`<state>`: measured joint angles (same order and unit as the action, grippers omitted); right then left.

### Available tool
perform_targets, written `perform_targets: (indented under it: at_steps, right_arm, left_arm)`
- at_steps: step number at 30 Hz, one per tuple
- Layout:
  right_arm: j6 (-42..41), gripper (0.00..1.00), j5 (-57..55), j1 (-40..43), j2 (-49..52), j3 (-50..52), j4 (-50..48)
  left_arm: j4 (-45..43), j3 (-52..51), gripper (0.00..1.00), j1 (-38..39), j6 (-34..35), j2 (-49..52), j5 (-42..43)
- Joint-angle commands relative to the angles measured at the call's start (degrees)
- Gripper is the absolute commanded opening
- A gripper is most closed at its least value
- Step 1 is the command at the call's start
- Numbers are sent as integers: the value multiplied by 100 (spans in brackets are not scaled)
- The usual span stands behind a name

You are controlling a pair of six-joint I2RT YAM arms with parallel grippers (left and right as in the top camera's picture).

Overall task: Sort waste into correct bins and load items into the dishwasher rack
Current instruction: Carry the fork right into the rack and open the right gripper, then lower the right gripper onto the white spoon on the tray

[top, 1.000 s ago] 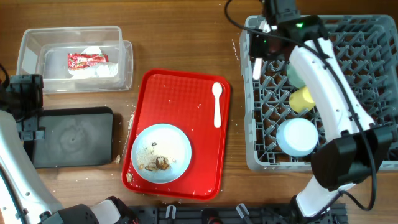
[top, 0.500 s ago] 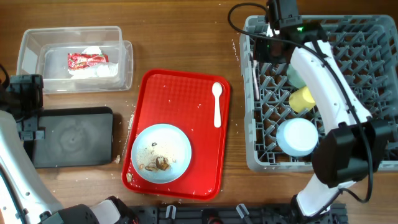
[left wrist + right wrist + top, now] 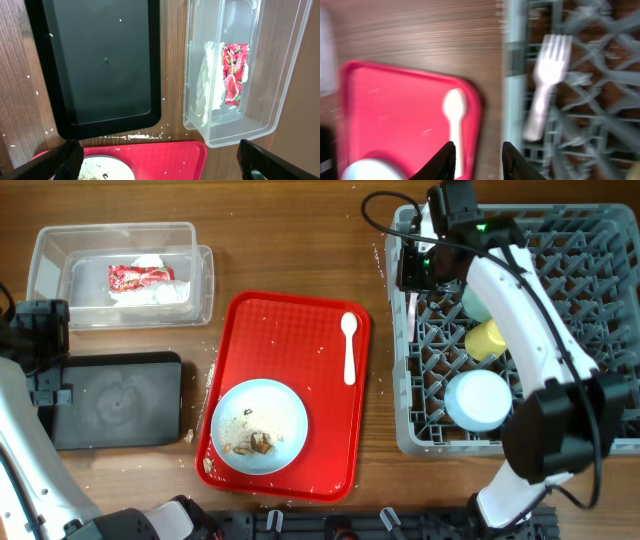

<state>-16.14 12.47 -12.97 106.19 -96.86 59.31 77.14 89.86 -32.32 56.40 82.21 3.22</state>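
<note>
1. What just changed - a second ago the right pincer [image 3: 478,155] was shut on the white fork [image 3: 547,85] over the far-left corner of the dishwasher rack [image 3: 400,380]. Now the fork lies loose in the lattice there.
2. So I'd call the fork loaded. The yellow cup [image 3: 487,338] and two bowls already sit in the rack.
3. My guess for what's left: the white spoon [image 3: 348,345] on the red tray [image 3: 290,320], and the light blue plate [image 3: 285,405] with brown scraps [image 3: 258,444] on it.
4. Right pincer: jaws partway apart, nothing between them, touching nothing - it hangs over the rack's left rim, facing the spoon.
5. Left pincer [image 3: 162,165]: jaws spread wide and empty, above the black tray [image 3: 100,60] and the clear tub [image 3: 190,75] at the left of the surface. The tub holds the red wrapper [image 3: 232,72] and a napkin [image 3: 207,85].
</note>
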Motion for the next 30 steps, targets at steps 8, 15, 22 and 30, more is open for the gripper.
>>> perform_targets:
  at_steps: [8,15,22,30]
  right_arm:
    - [-1329,54,-402,-1596,-249,236,116]
    - [-2450,64,-1823,-2157,234,815,-177]
    - [-2461,61,-1488,-2157,997,920,-721]
    - [-2450,58,-1567,-2151,1753,920,-901]
  left_arm:
    - [7,2,100,-33,-66,13,-76]
    - [7,2,100,-33,-66,13,-76]
    - [7,2,100,-33,-66,13,-76]
    - [7,2,100,-33,-66,13,-76]
